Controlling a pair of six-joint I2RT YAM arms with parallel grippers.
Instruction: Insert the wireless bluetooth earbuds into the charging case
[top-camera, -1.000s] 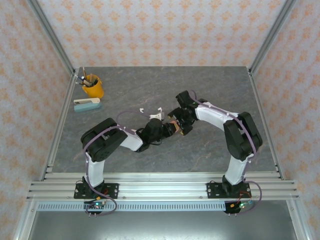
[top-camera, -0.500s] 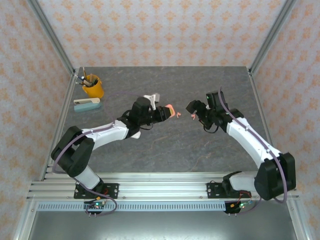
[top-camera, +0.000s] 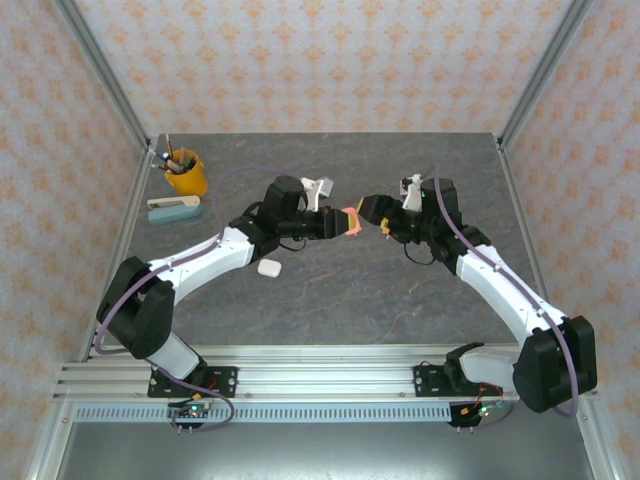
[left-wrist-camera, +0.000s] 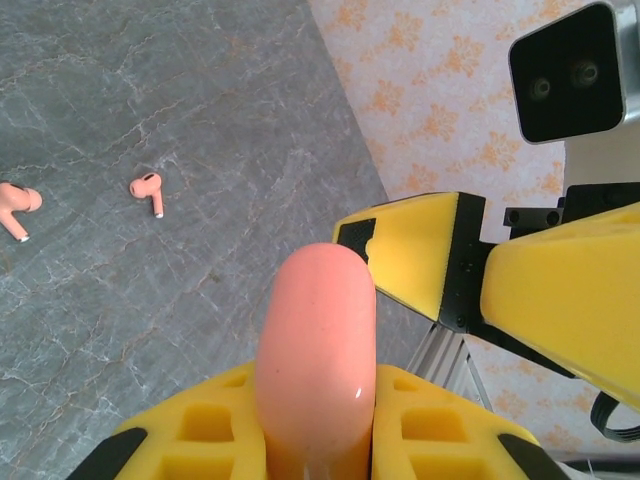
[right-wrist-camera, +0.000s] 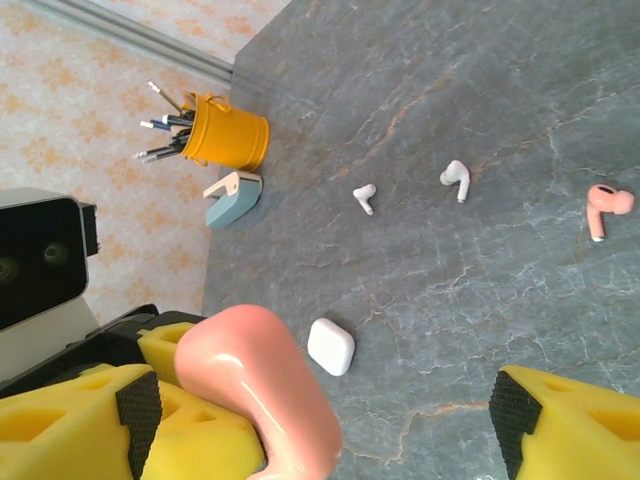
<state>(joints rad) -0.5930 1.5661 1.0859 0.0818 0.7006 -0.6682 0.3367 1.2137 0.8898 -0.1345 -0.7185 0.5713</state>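
My left gripper is shut on a salmon pebble-shaped charging case, held above the table with its free end pointing at the right arm. My right gripper stands wide open at that end. The case lies beside one of its fingers, unclamped. On the table lie two salmon earbuds, one of them also in the right wrist view as a salmon earbud. There are also two white earbuds.
A white charging case lies shut on the table below the left forearm. A yellow pen cup and a light blue stapler stand at the back left by the frame post.
Both arms have stretched out from folded poses and then closed in on each other. The left gripper has carried the salmon case upward, and the open right gripper has risen with it.
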